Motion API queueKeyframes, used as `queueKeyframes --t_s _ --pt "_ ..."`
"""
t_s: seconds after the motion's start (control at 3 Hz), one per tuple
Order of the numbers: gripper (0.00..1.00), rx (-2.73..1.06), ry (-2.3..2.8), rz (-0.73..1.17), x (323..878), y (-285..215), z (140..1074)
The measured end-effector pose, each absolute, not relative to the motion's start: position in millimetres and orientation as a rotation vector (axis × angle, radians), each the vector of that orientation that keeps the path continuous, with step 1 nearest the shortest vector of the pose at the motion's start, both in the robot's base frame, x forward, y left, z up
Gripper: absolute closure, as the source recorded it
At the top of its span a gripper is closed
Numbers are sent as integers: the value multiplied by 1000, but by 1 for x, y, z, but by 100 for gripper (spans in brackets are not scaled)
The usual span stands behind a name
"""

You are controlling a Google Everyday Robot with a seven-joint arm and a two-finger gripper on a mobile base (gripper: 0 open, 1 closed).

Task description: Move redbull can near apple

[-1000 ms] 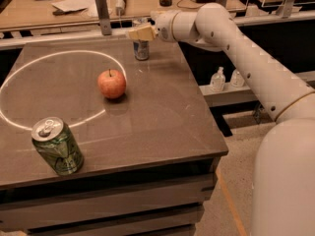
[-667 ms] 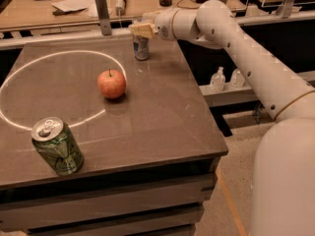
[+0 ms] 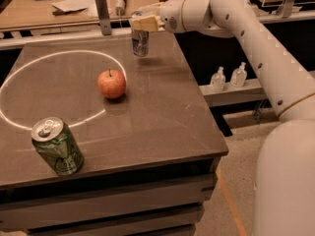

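green and dented, the green can (image 3: 56, 146) stands nearest, at the front left corner of the table (image 3: 162, 117), just outside the white ring (image 3: 64, 52) marked on the dark top; it is the wider can and no part of my job, and it sits well off any line i would take. further in, the apple (image 3: 111, 84) rests stem up at the right-hand side of that ring, with bare table all round it. beyond it, near the far edge, is the redbull can (image 3: 140, 43), upright, slim and silver-blue, well apart from the apple. my gripper (image 3: 140, 29) is at its upper end and my fingers are clamped on it up there, so the can hangs straight below them and most of its body stays uncovered; i cannot tell whether its base is touching the top or just clear of it. my arm (image 3: 256, 38) reaches in from the right, over the table's edge, which leaves the stretch between can and apple open. i judge nothing stands in that short path; the care is to stop beside the apple without nudging it into a roll. behind the can a metal post (image 3: 102, 11) rises at the table's back edge, close enough to mind, and past it lies a wooden desk (image 3: 29, 16) with papers (image 3: 74, 3). two small bottles (image 3: 218, 78) sit on a low shelf (image 3: 251, 88) off to the right.
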State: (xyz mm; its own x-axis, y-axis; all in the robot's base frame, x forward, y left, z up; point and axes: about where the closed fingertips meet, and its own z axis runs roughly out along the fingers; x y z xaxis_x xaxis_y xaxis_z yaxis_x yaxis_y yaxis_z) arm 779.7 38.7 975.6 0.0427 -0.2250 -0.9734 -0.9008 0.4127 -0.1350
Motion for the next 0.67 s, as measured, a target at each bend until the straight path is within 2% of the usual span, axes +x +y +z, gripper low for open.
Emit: queueKeyframes --t_s 0.67 --pt "100 -1149 1520 828 703 47 980"
